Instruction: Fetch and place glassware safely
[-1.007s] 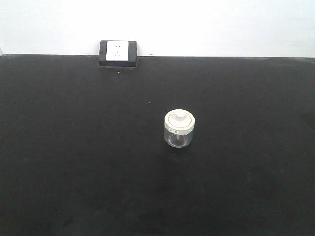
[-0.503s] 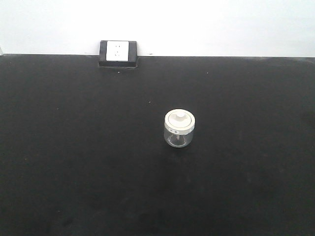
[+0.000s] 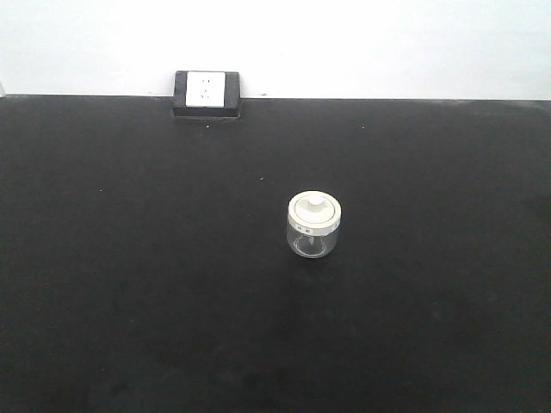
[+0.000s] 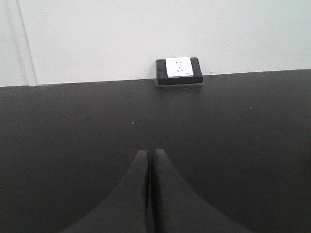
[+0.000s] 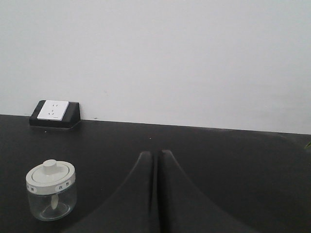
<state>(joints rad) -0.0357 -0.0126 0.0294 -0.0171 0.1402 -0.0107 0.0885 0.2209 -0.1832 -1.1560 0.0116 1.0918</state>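
Black counter [image 3: 129, 301] fills most of the front view; its far edge meets a plain white wall [image 3: 362, 43].

Left gripper [image 4: 149, 158], seen from its wrist camera: both black fingers pressed together along their length, clenched on nothing, tips aimed toward the counter's far edge. Nothing lies between or beside them; bare counter surface below.

Right gripper [image 5: 156, 158], seen from its wrist camera: same posture, fingers closed against each other with no object between them, tips pointing at the far edge. Neither gripper appears in the front view.

Socket block [image 3: 207, 94]: black housing with a white outlet face, sitting at the far edge of the counter, left of centre, against the wall.

Glass jar [image 3: 313, 228]: small, squat, clear, upright near the middle of the counter, slightly right of centre, well apart from the socket block. In the right wrist view it stands to the left of the closed fingers, not touching them. Cream-white lid [image 5: 50, 177] seated on top, centre knob up, small marks on the rim. A pale shape shows inside the glass; cannot identify it.
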